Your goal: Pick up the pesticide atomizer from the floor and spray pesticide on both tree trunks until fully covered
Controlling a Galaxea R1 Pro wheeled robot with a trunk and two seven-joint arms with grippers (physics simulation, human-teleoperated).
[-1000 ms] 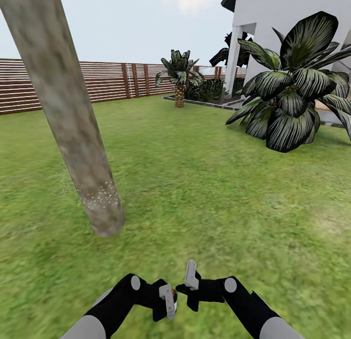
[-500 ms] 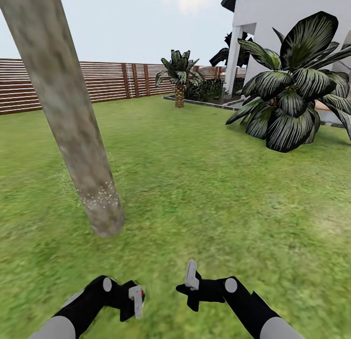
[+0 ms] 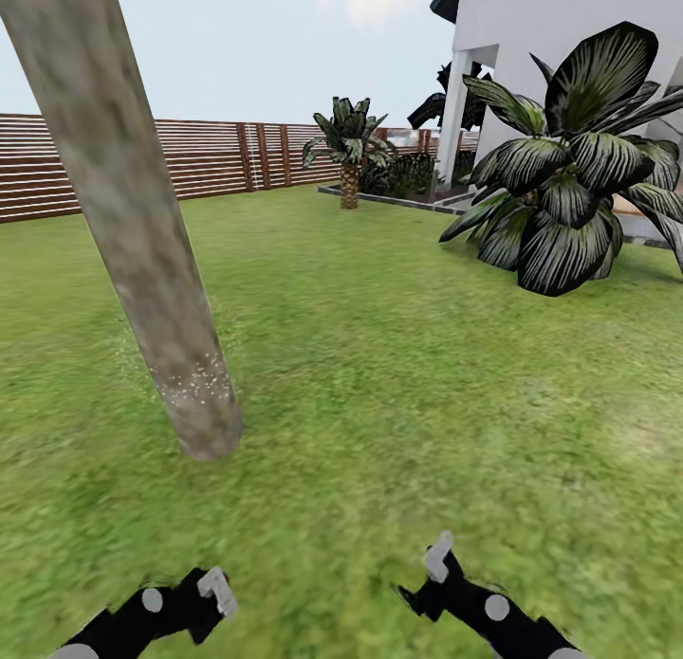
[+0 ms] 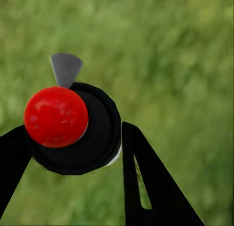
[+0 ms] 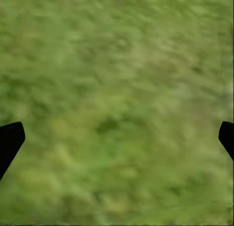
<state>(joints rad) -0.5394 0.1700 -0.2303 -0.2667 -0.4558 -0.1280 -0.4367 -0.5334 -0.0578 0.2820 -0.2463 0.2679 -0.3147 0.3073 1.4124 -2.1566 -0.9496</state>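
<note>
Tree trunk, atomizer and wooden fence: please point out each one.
tree trunk [image 3: 142, 251], head view, mid column.
atomizer [image 4: 56, 116], left wrist view, red cap.
wooden fence [image 3: 204, 156], head view, slats.

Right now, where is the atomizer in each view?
Left wrist: atomizer, red cap up close, between the fingers.
Head: low left, inside the left gripper, too small to make out.
Right wrist: grass between open fingers.
Shared landmark: the grass.

green grass lawn [image 3: 398, 375] — tree trunk [image 3: 142, 232] rooted left, dark leafy bush [image 3: 569, 185] right
</note>
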